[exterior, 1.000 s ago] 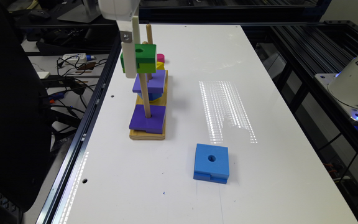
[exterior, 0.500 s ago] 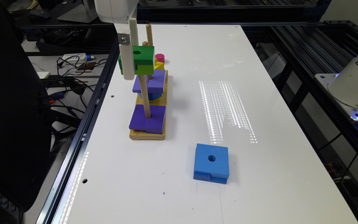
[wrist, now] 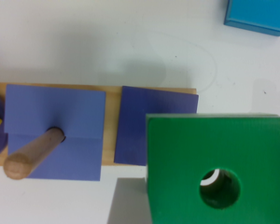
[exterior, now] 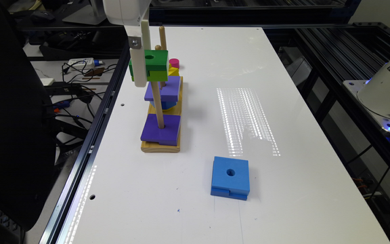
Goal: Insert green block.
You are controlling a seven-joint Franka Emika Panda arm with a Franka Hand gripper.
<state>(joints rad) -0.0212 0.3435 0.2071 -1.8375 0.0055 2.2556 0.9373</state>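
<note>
Table (exterior: 215,210) comes first: a white top carrying a wooden base (exterior: 161,146) with upright pegs, and a blue block (exterior: 230,178) lying well apart from it toward the exterior view's right. On the base, one purple block (exterior: 161,129) sits at the foot of the nearest peg (exterior: 157,105), and another purple block (exterior: 163,88) rides on the middle peg. Above these, the gripper (exterior: 141,69) holds the green block (exterior: 149,66), clamped by its sides, up at the top of the nearest peg. The wrist view looks down through its round hole (wrist: 219,188); something pale shows inside, possibly the peg tip, though I cannot be sure. The step in hand is threading; next calls for a straight, centred descent, then release.
</note>
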